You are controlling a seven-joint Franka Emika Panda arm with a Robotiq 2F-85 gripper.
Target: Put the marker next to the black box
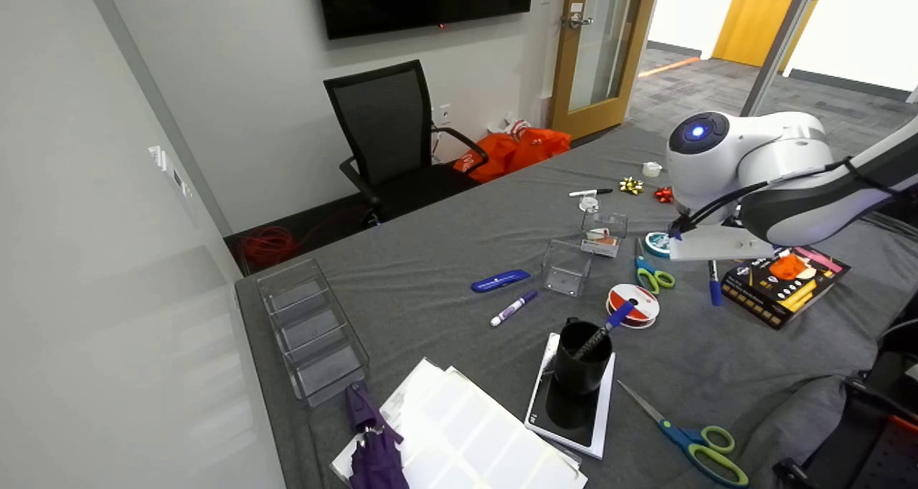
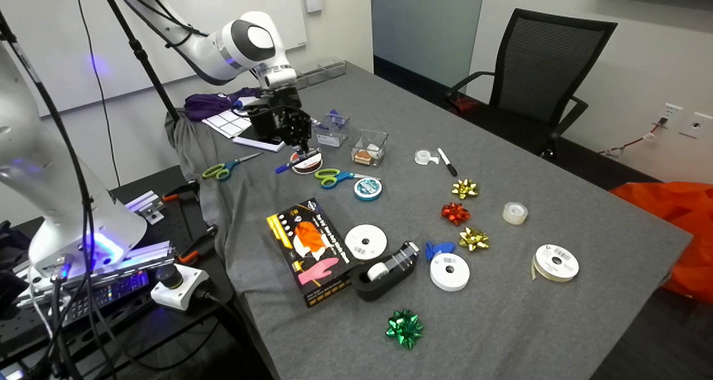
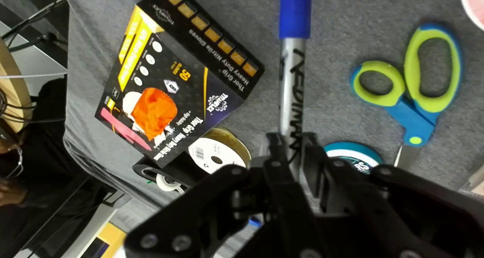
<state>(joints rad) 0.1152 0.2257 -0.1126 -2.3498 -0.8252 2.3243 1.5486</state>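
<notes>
The marker has a blue cap and a silver barrel with black lettering; it shows in the wrist view and in both exterior views. My gripper is shut on its barrel, with the blue cap pointing away from the fingers. In an exterior view the gripper holds the marker at a slant above the table, in front of a red ribbon spool. The black box, with orange, yellow and pink print, lies flat to one side of the marker, apart from it. In an exterior view the arm hides the fingers.
Green-and-blue scissors and a teal ribbon spool lie near the gripper. A white spool and a black tape dispenser sit against the box's side. A black mug holding another blue-capped marker stands on a black-and-white slab.
</notes>
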